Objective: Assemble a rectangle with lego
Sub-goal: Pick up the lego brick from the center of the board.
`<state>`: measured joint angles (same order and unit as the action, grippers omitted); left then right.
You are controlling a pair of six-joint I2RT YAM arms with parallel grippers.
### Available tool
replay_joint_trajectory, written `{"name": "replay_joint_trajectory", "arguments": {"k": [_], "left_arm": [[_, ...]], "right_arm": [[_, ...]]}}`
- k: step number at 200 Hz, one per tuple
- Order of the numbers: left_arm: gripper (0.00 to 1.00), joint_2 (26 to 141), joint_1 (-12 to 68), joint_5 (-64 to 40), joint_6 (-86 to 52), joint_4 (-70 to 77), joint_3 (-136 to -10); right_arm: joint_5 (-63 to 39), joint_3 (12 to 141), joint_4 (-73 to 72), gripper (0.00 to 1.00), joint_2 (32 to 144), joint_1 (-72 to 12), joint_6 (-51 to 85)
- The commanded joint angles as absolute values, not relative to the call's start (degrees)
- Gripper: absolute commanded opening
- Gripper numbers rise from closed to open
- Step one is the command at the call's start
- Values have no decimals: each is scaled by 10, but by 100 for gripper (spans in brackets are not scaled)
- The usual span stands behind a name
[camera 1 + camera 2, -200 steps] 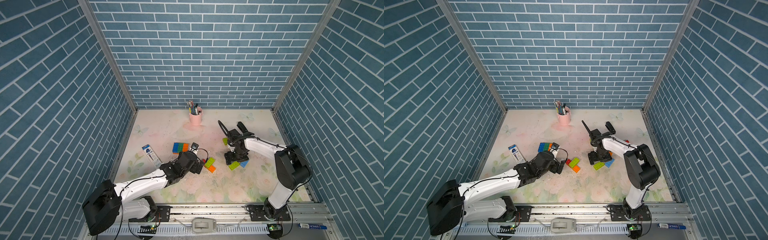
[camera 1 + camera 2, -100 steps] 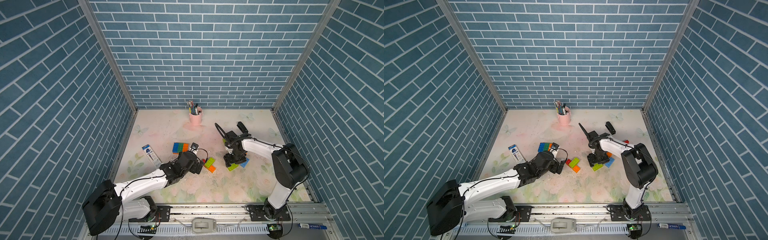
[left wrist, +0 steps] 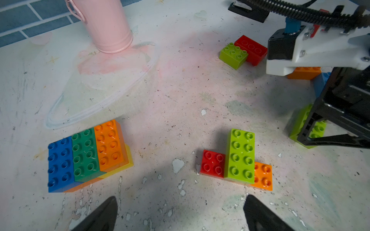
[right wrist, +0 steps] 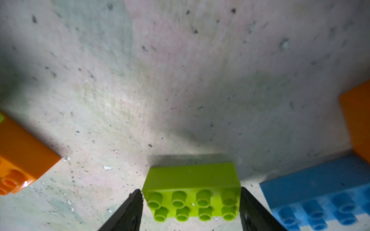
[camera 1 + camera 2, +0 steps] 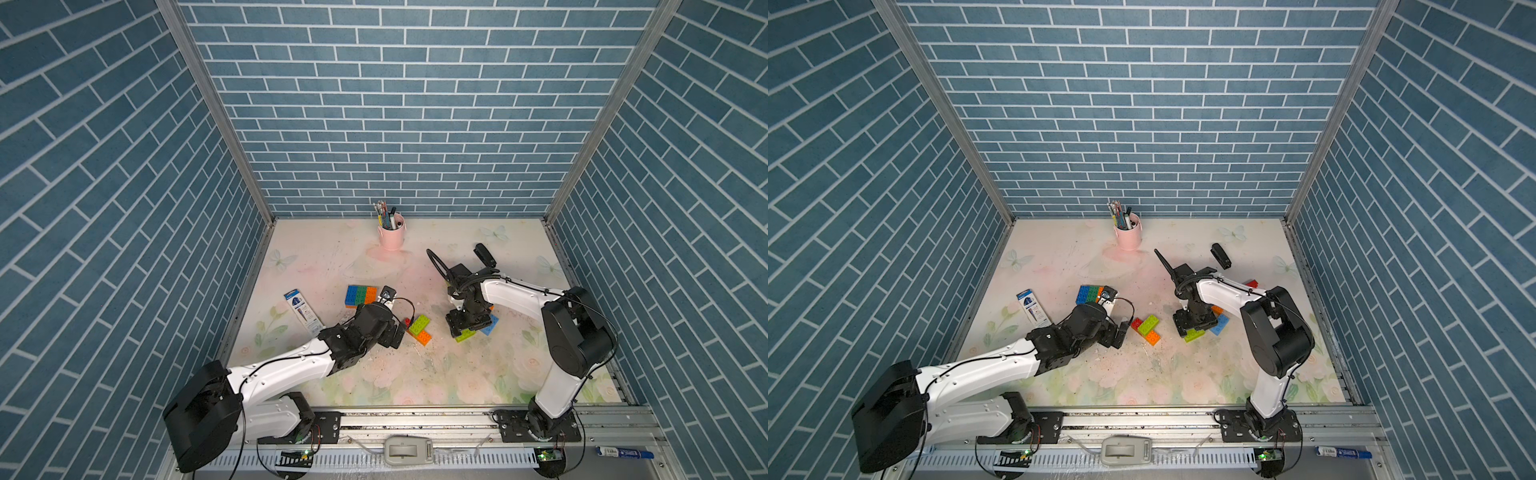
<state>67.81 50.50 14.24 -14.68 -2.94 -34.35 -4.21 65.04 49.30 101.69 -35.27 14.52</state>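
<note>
Leftward, holds left end effector [image 3: 181,198] wide open, short of red, lime and orange studded plastic bricks [image 3: 240,158]. Rightward, brackets lime studded plastic brick [image 4: 192,178] on counter [image 4: 180,80] with right end effector [image 4: 190,192]; cannot tell whether clamped. Likely light, rigid, slick: pinch flat end faces.

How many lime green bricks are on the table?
3: a lime brick stacked mid-table, another inside the right hand, a third beside a red brick. The arm may hide more.

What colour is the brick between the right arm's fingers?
Lime green; the brick shows best in the right wrist view.
</note>
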Motion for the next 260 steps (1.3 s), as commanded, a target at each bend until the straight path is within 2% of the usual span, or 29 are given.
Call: {"name": "replay_joint_trajectory", "arguments": {"k": [1, 66, 124, 207, 228, 260], "left_arm": [[99, 668, 501, 143, -151, -31, -337], [99, 661, 498, 147, -152, -32, -335], [99, 647, 488, 145, -153, -33, -327], [99, 632, 479, 147, -161, -39, -323], [99, 609, 459, 148, -178, -52, -322], [98, 576, 384, 136, -228, -103, -317]], "right_arm": [[-26, 646, 506, 74, 1025, -356, 135], [-7, 641, 493, 67, 1025, -357, 133], [2, 640, 484, 70, 1031, -359, 134], [3, 658, 502, 65, 1025, -364, 132], [7, 688, 539, 64, 1006, -373, 131], [8, 755, 601, 63, 1001, -410, 112]]}}
